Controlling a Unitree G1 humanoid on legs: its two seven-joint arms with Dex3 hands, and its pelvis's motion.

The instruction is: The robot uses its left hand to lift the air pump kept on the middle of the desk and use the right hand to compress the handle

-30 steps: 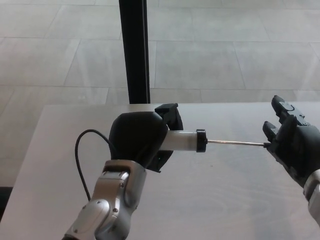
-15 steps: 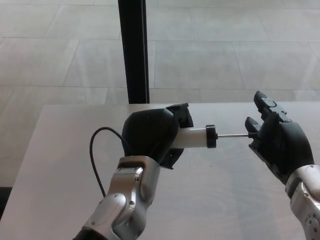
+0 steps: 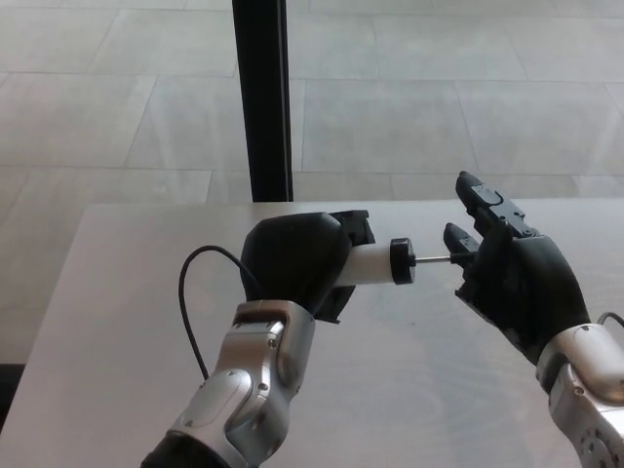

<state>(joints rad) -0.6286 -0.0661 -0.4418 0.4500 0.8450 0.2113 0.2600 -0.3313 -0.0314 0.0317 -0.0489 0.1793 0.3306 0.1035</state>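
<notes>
**Air pump held above the bench, rod short**

The air pump [image 3: 375, 264] is held in the air above the middle of the bench [image 3: 88, 292], lying almost horizontal. Its pale barrel comes out of the left hand [image 3: 295, 261], which is clenched around the pump body and covers most of it. The barrel ends in a black cap, and from this cap a thin metal rod goes to the right. Only a short piece of rod shows between the cap and the right hand [image 3: 512, 278]. The right hand is at the end of the rod, with its palm against it and its fingers [image 3: 485, 200] raised and apart; the handle itself is hidden, so I cannot tell if it is grasped. A black cable [image 3: 187, 302] makes a loop just left of the pump, beside the left forearm. Behind the pump, past the far edge of the bench, stands a dark post [image 3: 261, 97] on the tiled floor [image 3: 439, 97]
</notes>
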